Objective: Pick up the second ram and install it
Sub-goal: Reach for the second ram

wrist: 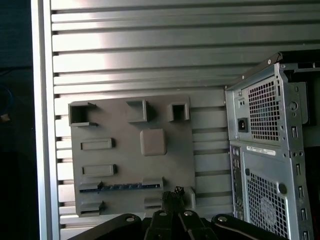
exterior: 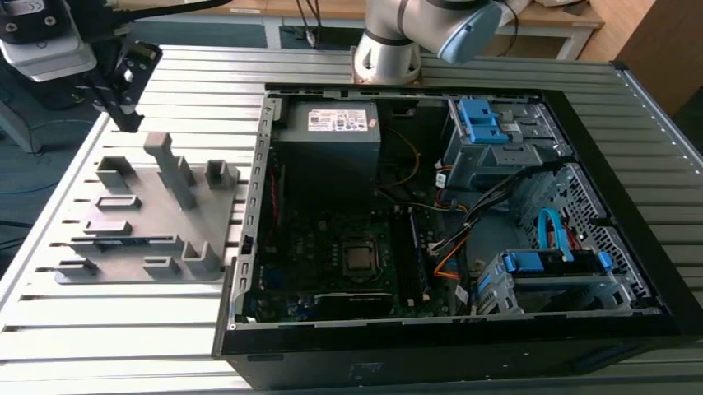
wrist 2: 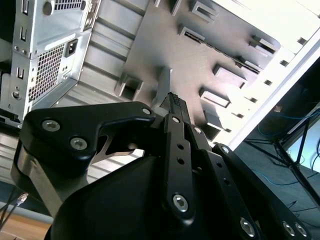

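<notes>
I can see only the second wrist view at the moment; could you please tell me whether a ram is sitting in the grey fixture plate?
Observer: Yes. In the first wrist view the second ram sits in a slot near one edge of the grey fixture plate, and nothing is gripping it.
Operator: Thank you. How does the arm stand relative to it?
Observer: In the exterior view the gripper hangs in the air above the fixture area, touching neither plate nor ram.
Operator: And is the case ready to receive it?
Observer: The exterior view shows the computer case lying open at the exterior view's right of the plate, with its motherboard exposed.
</notes>
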